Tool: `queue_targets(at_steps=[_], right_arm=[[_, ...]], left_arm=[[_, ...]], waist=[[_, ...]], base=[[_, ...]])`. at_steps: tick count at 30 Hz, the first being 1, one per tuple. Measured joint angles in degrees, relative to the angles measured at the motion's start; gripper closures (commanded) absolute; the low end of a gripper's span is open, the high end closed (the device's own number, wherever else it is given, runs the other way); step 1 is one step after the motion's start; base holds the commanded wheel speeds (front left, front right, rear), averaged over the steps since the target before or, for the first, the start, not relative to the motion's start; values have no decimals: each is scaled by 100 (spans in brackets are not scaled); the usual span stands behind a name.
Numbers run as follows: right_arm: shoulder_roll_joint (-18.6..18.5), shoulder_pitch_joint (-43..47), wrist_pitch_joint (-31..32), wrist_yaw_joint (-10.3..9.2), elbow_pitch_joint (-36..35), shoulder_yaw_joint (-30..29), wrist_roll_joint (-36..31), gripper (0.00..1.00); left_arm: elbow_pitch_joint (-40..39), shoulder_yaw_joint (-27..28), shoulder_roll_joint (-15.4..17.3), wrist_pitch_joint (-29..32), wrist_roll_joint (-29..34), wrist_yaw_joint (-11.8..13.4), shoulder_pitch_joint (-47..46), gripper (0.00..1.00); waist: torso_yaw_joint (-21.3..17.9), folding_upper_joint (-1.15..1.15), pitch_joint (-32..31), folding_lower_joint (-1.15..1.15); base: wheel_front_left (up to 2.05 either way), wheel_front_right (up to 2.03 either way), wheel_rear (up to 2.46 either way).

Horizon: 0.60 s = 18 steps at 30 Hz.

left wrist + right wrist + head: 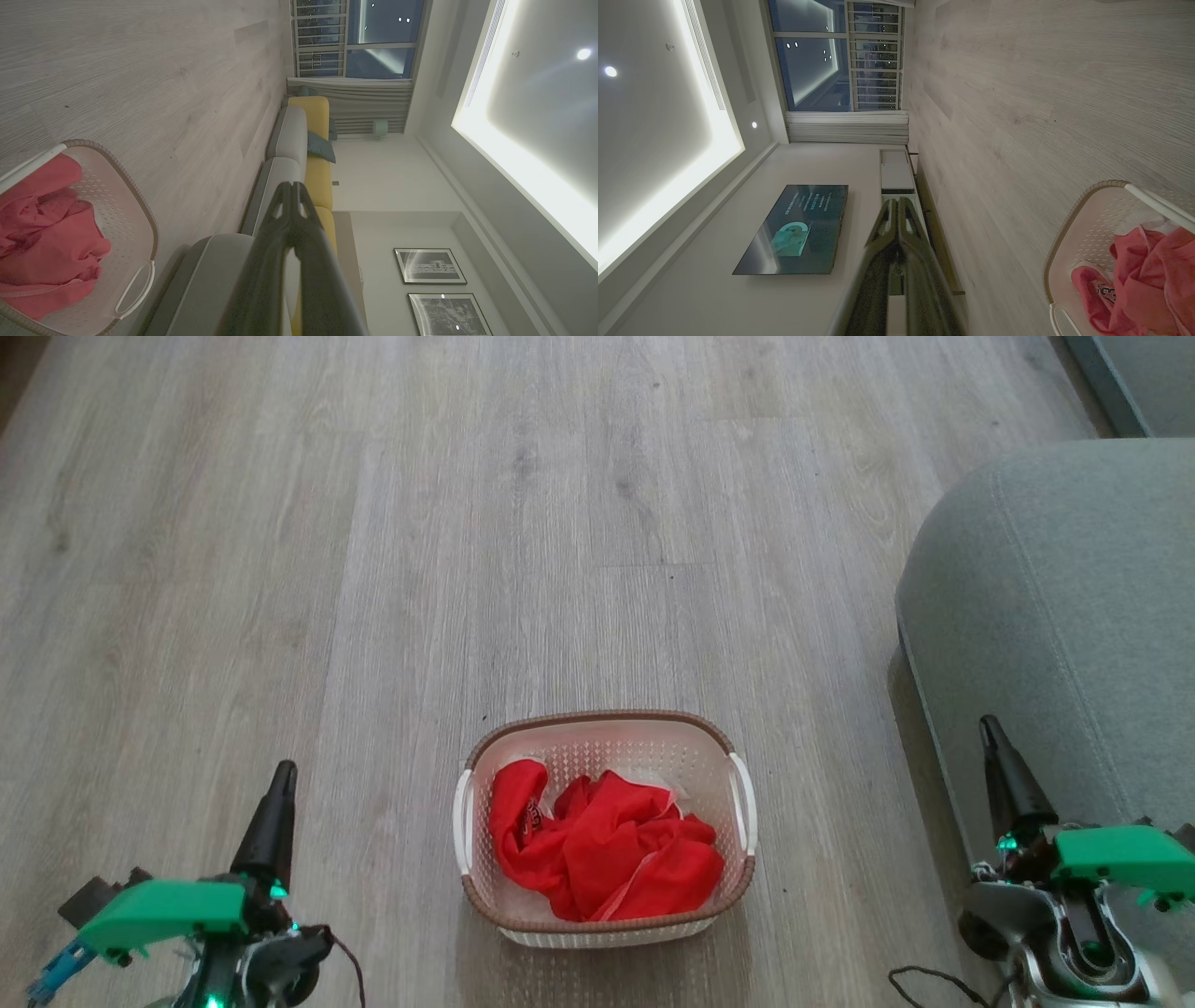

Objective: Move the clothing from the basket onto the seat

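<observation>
A cream perforated basket (607, 733) with a brown braided rim stands on the floor in the lower middle of the head view. Crumpled bright-red clothing (607, 854) fills it. The grey-green seat (1055, 616) rises at the right edge. My left gripper (283, 773) is shut and empty at the lower left, well left of the basket. Over the seat's front corner at the lower right, my right gripper (986, 723) is shut and empty too. The left wrist view has the basket (135, 205) and clothing (42, 224) at its left; the right wrist view has the basket (1078, 219) and clothing (1148, 275) at its lower right.
Pale wood-plank floor (560, 523) stretches ahead and to the left. A long sofa with grey seats and yellow backs (303, 140) runs toward a window. A wall-mounted television (796, 228) and a low cabinet (896, 170) stand on the opposite side.
</observation>
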Motion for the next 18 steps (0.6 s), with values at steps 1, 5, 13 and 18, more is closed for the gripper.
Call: queue_targets(at_steps=[1, 5, 13, 18], right_arm=[[0, 0, 0, 0, 0, 0, 0, 100], [0, 0, 0, 0, 0, 0, 0, 100], [0, 0, 0, 0, 0, 0, 0, 100], [0, 0, 0, 0, 0, 0, 0, 100]], left_arm=[[0, 0, 0, 0, 0, 0, 0, 100], [0, 0, 0, 0, 0, 0, 0, 100], [0, 0, 0, 0, 0, 0, 0, 100], [0, 0, 0, 0, 0, 0, 0, 100]], waist=[[0, 0, 0, 0], [0, 0, 0, 0], [0, 0, 0, 0], [0, 0, 0, 0]], base=[[0, 0, 0], [0, 0, 0], [0, 0, 0], [0, 0, 0]])
